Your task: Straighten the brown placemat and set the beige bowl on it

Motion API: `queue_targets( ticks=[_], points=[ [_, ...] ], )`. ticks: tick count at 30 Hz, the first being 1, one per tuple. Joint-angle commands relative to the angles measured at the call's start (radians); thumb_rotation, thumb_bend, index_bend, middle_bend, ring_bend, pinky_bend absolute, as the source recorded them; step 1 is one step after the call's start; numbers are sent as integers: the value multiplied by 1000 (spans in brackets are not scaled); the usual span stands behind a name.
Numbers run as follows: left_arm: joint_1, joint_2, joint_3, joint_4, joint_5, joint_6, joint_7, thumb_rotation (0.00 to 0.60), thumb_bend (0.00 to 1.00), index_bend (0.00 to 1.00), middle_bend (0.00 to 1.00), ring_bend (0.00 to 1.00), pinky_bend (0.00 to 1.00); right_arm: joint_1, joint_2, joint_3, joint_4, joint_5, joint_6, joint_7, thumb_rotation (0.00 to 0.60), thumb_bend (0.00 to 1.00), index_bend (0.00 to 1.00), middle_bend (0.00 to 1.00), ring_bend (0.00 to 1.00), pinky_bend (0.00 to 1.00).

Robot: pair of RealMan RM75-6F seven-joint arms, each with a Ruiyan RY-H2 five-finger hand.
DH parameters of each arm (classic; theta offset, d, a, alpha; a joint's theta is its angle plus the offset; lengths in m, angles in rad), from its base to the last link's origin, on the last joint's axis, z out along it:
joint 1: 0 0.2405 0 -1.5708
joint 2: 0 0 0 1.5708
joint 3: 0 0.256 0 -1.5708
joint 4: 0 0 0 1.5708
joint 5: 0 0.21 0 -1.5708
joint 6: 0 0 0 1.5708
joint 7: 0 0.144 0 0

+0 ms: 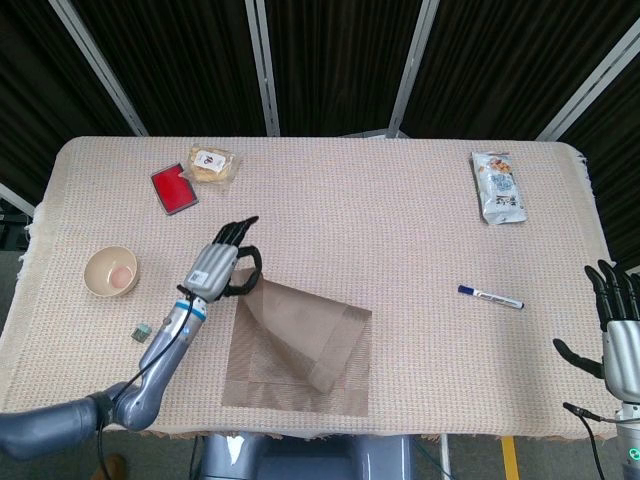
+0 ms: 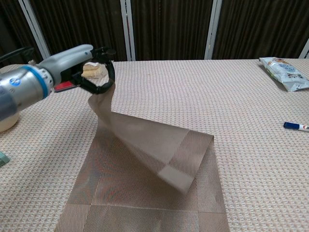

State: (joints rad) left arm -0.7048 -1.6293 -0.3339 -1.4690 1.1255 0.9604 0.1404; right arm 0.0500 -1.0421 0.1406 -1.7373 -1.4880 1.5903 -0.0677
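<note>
bench (image 1: 400, 240): covered in beige woven cloth
brown woven placemat (image 1: 300, 345): near the bench's front edge, one corner lifted and folded over
left hand (image 1: 222, 262): pinching the placemat's raised corner
right hand (image 1: 615, 330): fingers spread, holding nothing, right of the placemat
beige round bowl (image 1: 111, 271): left of the placemat

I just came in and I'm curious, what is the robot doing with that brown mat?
The robot's left hand is pinching one corner of the brown placemat and holding it up off the table, so the mat is peeled up and partly folded over. The beige bowl sits on the table to the left, not on the mat yet. The right hand waits open at the table's right edge, holding nothing.
</note>
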Motion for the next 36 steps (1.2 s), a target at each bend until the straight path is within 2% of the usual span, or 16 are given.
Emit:
queue_targets(
  ticks=[1, 5, 10, 12, 14, 15, 16, 19, 21, 25, 30, 31, 33, 36],
  points=[
    [-170, -60, -153, 178, -237, -120, 119, 600, 451, 693, 0, 0, 0, 4, -3, 10, 7, 20, -7, -9, 600, 0, 0, 0, 0, 0],
    [-226, -101, -165, 341, -294, -162, 104, 600, 451, 694, 0, 0, 0, 5, -8, 15, 15, 41, -12, -23, 600, 0, 0, 0, 0, 0],
    [-244, -124, -146, 452, -314, -192, 80, 600, 442, 672, 0, 0, 0, 13, -18, 19, 28, 62, -30, -34, 600, 0, 0, 0, 0, 0],
    [-243, -121, -134, 469, -325, -193, 91, 600, 358, 517, 0, 0, 0, 16, -22, 19, 34, 69, -39, -37, 600, 0, 0, 0, 0, 0],
    [-236, -115, -127, 472, -312, -145, 99, 600, 112, 163, 0, 0, 0, 20, -26, 18, 39, 73, -46, -41, 600, 0, 0, 0, 0, 0],
    [-233, -112, -125, 467, -306, -133, 98, 600, 26, 48, 0, 0, 0, 20, -26, 18, 40, 73, -47, -41, 600, 0, 0, 0, 0, 0],
    [-225, -101, -121, 455, -291, -105, 99, 600, 3, 12, 0, 0, 0, 21, -27, 17, 40, 73, -49, -40, 600, 0, 0, 0, 0, 0],
    [-186, -43, -101, 385, -249, -25, 120, 600, 0, 0, 0, 0, 0, 22, -26, 12, 38, 68, -56, -37, 600, 0, 0, 0, 0, 0],
    [-139, 29, -81, 291, -227, 37, 155, 600, 0, 0, 0, 0, 0, 24, -25, 3, 34, 57, -62, -37, 600, 0, 0, 0, 0, 0],
    [-17, 209, -33, 27, -221, 157, 240, 600, 0, 0, 0, 0, 0, 38, -26, -20, 30, 15, -85, -51, 600, 0, 0, 0, 0, 0],
    [162, 435, 52, -303, -189, 338, 313, 600, 0, 0, 0, 0, 0, 95, -21, -81, 47, -131, -162, -99, 600, 0, 0, 0, 0, 0],
    [186, 464, 65, -344, -181, 359, 316, 600, 0, 0, 0, 0, 0, 103, -20, -88, 51, -149, -171, -100, 600, 0, 0, 0, 0, 0],
    [254, 531, 112, -420, -163, 413, 326, 600, 0, 0, 0, 0, 0, 142, -30, -118, 75, -254, -202, -128, 600, 0, 0, 0, 0, 0],
    [319, 580, 162, -472, -119, 465, 316, 600, 0, 0, 0, 0, 0, 181, -34, -157, 78, -343, -246, -121, 600, 0, 0, 0, 0, 0]
  ],
)
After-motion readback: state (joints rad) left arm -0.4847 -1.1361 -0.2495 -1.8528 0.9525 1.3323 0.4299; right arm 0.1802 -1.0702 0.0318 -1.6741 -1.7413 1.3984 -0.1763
